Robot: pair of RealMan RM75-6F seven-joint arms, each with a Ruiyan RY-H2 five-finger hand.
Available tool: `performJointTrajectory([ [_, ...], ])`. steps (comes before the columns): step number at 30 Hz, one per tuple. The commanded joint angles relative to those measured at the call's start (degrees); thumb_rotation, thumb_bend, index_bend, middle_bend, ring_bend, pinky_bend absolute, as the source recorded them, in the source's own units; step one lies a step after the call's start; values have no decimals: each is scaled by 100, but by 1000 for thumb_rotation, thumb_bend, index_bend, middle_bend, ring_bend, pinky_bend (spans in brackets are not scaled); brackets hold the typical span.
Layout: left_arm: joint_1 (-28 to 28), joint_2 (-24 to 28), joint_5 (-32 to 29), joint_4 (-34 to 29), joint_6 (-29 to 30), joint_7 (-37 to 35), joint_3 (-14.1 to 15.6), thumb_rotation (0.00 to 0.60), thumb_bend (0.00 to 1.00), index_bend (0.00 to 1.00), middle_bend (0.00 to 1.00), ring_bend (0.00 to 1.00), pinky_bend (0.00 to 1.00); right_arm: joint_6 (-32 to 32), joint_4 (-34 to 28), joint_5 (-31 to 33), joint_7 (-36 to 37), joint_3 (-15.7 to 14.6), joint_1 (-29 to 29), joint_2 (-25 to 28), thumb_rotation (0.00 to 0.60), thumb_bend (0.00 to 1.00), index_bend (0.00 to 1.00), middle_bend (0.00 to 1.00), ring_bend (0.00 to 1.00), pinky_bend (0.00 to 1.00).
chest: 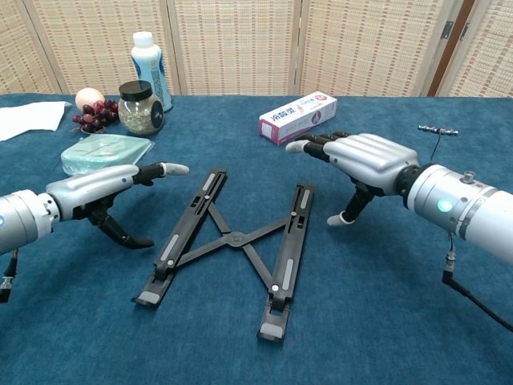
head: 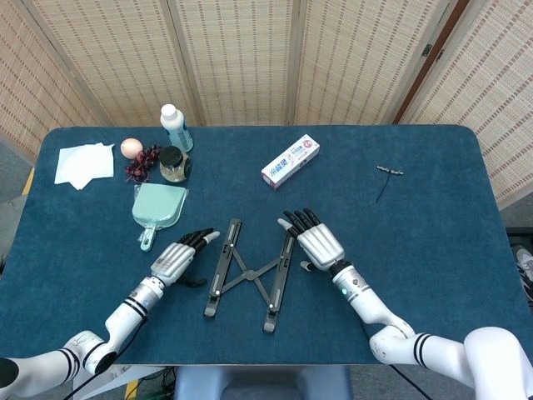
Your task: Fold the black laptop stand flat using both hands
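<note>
Two robot hands hover low over the blue surface point(head: 433, 250), one on each side of the black laptop stand point(head: 250, 275), which lies spread in an X at lower centre of the head view. Starting far left: a white cloth point(head: 83, 163) sits at the upper left, then a peach-coloured ball point(head: 131, 147) beside dark grapes point(head: 143, 162), a white bottle point(head: 175, 127) and a lidded jar point(head: 173, 164). Just below them, a pale green dustpan point(head: 158, 208). Now the left robot hand point(chest: 100, 183): fingers stretched out flat toward the stand's left rail, thumb hooked down to the surface, nothing in its hold, fingertips close to the rail but apart from it. The stand itself is unfolded, both rails splayed, crossbars meeting in the middle. On its right, the right robot hand point(chest: 365, 154) is spread palm-down, fingers reaching over the top of the right rail, thumb pointing down just beside it, holding nothing; contact I cannot tell. Beyond, a toothpaste box point(head: 291, 161) at upper centre, and a small corkscrew-like tool point(head: 387, 173) well off to the right.
</note>
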Motion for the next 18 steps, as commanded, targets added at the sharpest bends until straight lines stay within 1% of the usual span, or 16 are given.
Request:
performJointTrajectory([
  [1,5,-54,-4,63,-7,-51,-4,600,199,0,2,35,108,51,85,-7,-11,2,0,-88,600,48,0,0,0,0],
  [11,-7,-129,3,153,-22,-124,-30,600,198,0,2,35,108,110,269,207,-222,99,-28,-429,600,51,0,0,0,0],
  [18,-22,-182,7,199,-69,-206,-29,600,198,0,2,35,108,163,316,384,-350,221,-41,-612,600,57,0,0,0,0],
])
